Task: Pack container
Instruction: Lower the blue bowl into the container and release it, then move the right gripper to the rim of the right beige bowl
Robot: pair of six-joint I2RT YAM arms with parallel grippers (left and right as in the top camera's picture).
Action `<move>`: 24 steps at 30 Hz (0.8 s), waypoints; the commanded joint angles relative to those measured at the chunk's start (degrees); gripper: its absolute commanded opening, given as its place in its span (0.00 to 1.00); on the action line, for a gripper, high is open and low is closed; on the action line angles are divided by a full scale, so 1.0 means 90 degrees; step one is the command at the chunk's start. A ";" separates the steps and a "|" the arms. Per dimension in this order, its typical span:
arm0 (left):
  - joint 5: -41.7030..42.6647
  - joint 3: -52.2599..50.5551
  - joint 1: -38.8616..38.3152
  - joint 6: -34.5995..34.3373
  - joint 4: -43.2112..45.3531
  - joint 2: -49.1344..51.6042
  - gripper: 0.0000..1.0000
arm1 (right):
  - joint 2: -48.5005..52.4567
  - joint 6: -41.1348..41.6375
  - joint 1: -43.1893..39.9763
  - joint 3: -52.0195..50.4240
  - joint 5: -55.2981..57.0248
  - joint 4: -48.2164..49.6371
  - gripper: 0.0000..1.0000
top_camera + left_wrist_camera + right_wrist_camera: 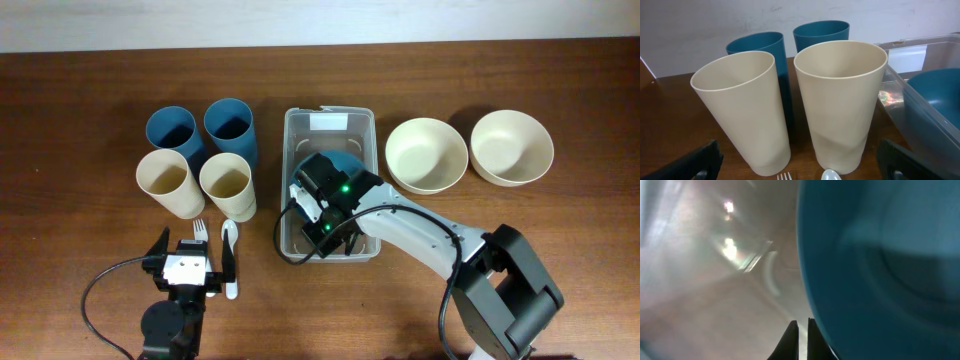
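The container (296, 128) is a clear plastic bin, rectangular with rounded corners and a raised rim, longer than it is wide. It stands on the brown wooden table (90, 100) near the middle, its long side running away from the robot. Through its walls the wood shows, and a pale patch lies at its far end. A blue bowl (349, 160) sits inside it, toward the far half.

The right arm reaches in from the right and its wrist covers the near half of the bin. The right gripper (802, 340) is down inside, its 2 fingers nearly together with only a thin slit between them. The bowl's edge runs down to that slit, but the view is too blurred to tell whether they pinch it.

Just left of the bin stand 4 upright cups in a close square: 2 blue cups (172, 130) behind and 2 cream cups (165, 182) in front. The right-hand cream one stands a few centimetres from the bin. Near them lie a fork (200, 231) and a white spoon (230, 262). The left gripper (192, 258) rests there with its jaws spread wide, holding nothing. To the right of the bin, 2 cream bowls (427, 155) sit side by side.
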 commanded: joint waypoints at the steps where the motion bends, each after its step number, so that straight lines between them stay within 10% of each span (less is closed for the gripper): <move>1: 0.0049 -0.0034 0.0012 0.0102 0.0010 -0.0061 1.00 | 0.0032 0.0245 -0.0002 0.0049 0.1234 0.0168 0.04; 24: 0.0046 -0.0034 0.0012 0.0102 0.0010 -0.0061 1.00 | -0.0104 0.0058 -0.0726 0.0168 0.1506 0.1290 0.12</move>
